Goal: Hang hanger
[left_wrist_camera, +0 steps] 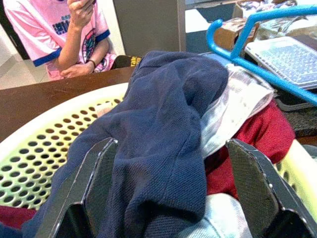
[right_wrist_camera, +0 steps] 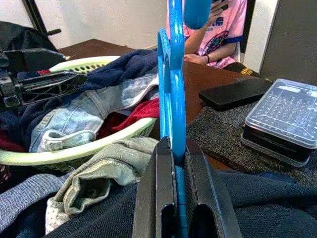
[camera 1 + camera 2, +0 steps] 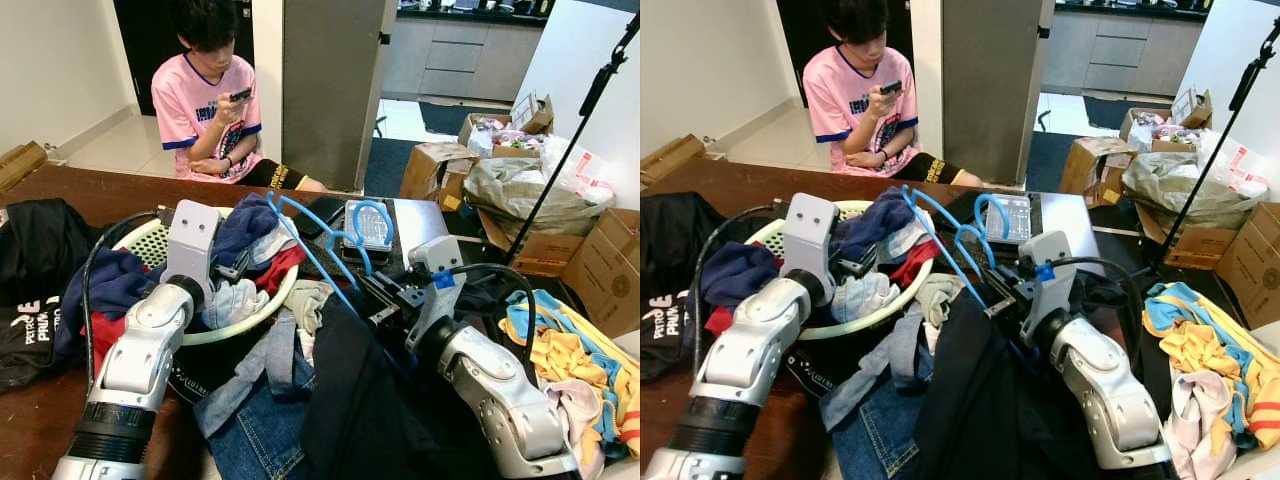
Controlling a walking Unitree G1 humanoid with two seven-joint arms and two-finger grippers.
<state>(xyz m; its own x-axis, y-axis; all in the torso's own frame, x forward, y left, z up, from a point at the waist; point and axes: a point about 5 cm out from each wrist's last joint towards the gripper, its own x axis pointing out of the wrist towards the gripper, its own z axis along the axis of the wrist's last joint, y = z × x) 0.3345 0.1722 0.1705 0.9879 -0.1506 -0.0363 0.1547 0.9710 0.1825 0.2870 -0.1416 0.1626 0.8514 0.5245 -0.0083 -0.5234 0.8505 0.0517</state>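
A: Right wrist view, first note: the right gripper (image 2: 179,163) is clamped on the blue plastic hanger (image 2: 174,84), both black fingers pressed flat against one thin bar of it. Head views agree; the hanger (image 3: 325,245) rises from that gripper up and to the robot's left, one shoulder end reaching toward the laundry basket (image 3: 240,325).

B: Left side?

A: Left gripper (image 1: 176,198) hovers over the basket, fingers spread wide, with nothing between them but the navy garment (image 1: 158,129) heaped beneath. Not gripping it.

B: How will the hanger handle?

A: My guess: light, stiff, thin plastic. Smooth, so it may twist or slide in a two-finger pinch. A dark garment (image 3: 370,400) lies against the gripper; whether it hangs on the hanger I cannot tell. If so, the load is soft and off-centre.

B: Best hold?

A: On a straight bar, as now, leaving the hook free. A grip near the neck would likely swing less.

B: Surroundings?

A: Clear-lidded case (image 3: 368,228) and black phone (image 2: 237,93) on the table behind. Person in a pink shirt (image 3: 205,100) sits beyond the table, well apart.
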